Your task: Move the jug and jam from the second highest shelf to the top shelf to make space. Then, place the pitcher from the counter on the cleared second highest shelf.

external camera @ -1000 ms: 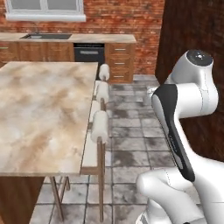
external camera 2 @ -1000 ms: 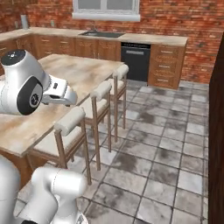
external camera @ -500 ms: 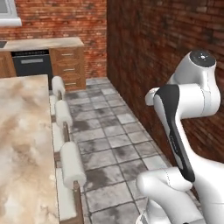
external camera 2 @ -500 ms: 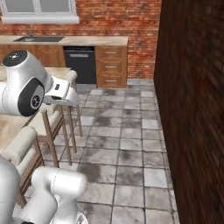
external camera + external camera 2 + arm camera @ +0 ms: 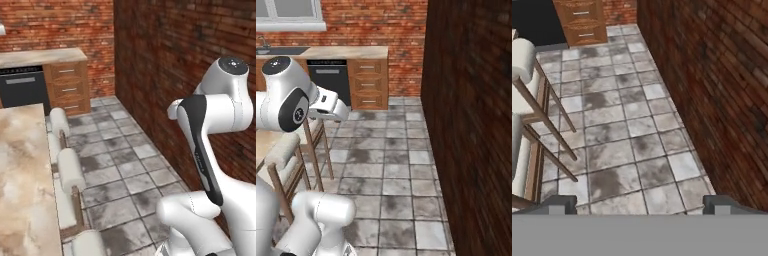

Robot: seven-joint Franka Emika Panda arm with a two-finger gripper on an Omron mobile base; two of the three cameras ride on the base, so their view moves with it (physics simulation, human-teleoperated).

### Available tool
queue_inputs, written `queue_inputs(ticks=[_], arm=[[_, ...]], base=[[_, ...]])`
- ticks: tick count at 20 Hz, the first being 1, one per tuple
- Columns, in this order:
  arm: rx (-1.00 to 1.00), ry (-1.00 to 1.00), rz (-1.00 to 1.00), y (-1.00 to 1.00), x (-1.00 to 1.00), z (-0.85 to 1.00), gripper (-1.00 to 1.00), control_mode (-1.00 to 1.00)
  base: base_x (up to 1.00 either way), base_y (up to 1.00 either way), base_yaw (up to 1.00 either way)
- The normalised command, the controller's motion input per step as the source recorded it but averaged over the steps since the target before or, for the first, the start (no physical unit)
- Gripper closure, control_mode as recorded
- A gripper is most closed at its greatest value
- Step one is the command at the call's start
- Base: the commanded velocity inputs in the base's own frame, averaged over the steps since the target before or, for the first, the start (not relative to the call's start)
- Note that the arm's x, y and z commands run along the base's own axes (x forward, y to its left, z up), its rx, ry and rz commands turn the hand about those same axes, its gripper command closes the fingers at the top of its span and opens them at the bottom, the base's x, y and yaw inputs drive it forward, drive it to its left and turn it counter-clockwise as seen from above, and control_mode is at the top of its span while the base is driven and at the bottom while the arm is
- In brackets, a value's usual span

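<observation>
Hand view: tool (image 5: 640, 206) spread wide open with nothing in it, hanging over grey floor tiles (image 5: 622, 130), brick wall (image 5: 722, 85) alongside, stools (image 5: 524, 115) opposite.

One dark oven (image 5: 330, 80) sits under the far counter (image 5: 351, 51), beside one stack of three wooden drawers (image 5: 369, 83). One sink (image 5: 275, 50) lies at the counter's left end, below one window (image 5: 289, 14). Along the island top's (image 5: 22, 185) right edge stand stools (image 5: 71, 170) with rolled cream backs; three show in the left base view.
</observation>
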Motion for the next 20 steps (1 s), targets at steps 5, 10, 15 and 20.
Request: queue_inputs(ticks=[5,10,15,20], arm=[[0.00,0.00,0.00,0.00,0.00,0.00,-1.00,1.00],[0.00,0.00,0.00,0.00,0.00,0.00,-1.00,1.00],[0.00,0.00,0.00,0.00,0.00,0.00,-1.00,1.00],[0.00,0.00,0.00,0.00,0.00,0.00,-1.00,1.00]], base=[[1.00,0.00,0.03],[1.00,-0.02,0.24],[1.00,-0.08,0.28],[1.00,-0.12,0.26]])
